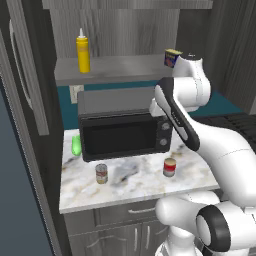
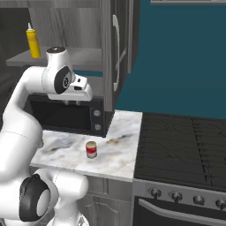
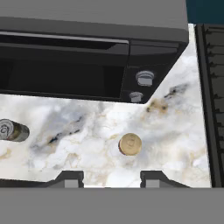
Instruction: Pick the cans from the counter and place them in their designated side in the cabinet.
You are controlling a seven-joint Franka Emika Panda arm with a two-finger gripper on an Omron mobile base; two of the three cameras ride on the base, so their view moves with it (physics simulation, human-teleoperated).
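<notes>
Left to right: brownish can [image 1: 101,173] and red-and-white can [image 1: 170,167] both stand on the counter [image 1: 135,187], before the microwave [image 1: 125,129]. My pincer [image 3: 111,179] hovers above, empty and open. Recommended: stay open, centre over the red-and-white can, descend vertically.

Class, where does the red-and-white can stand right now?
The red-and-white can stands upright on the counter, right of centre in the left base view, just before the microwave's knob side.
</notes>
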